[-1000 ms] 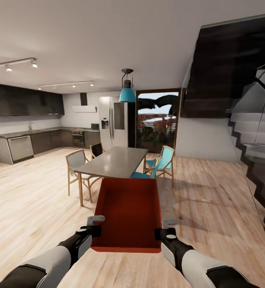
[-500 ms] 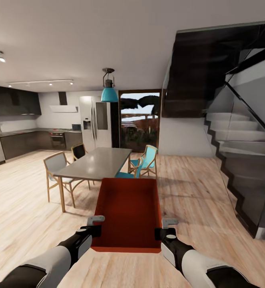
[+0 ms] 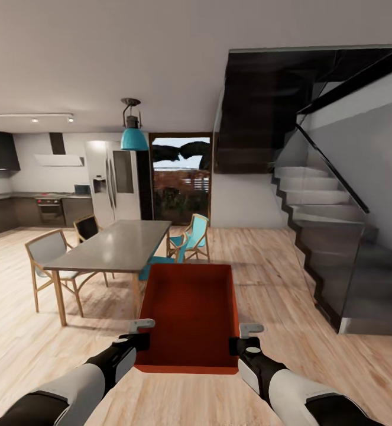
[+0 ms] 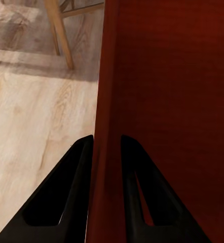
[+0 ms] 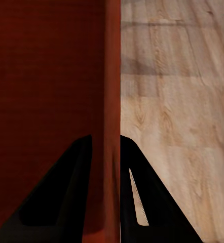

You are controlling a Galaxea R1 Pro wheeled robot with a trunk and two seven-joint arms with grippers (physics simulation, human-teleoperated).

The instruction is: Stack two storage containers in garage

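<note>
Holding one orange-red rectangular lidless storage container [image 3: 188, 319] between them, the left gripper [image 3: 141, 332] and right gripper [image 3: 246, 336] each pinch a thin side wall, jaws narrow on it. Ahead of the grippers stand a grey-topped dining table [image 3: 110, 245] with wooden chairs [image 3: 47, 263]; beyond the right gripper, a dark staircase [image 3: 331, 236]. The left wrist view shows a black finger [image 4: 71, 192] either side of the wall; the right wrist view shows light wood-plank flooring [image 5: 178, 111] beneath.

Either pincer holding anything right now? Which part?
Both hold one storage container: left pincer pinches its left side wall, right pincer its right side wall, each with one finger inside and one outside.
</note>
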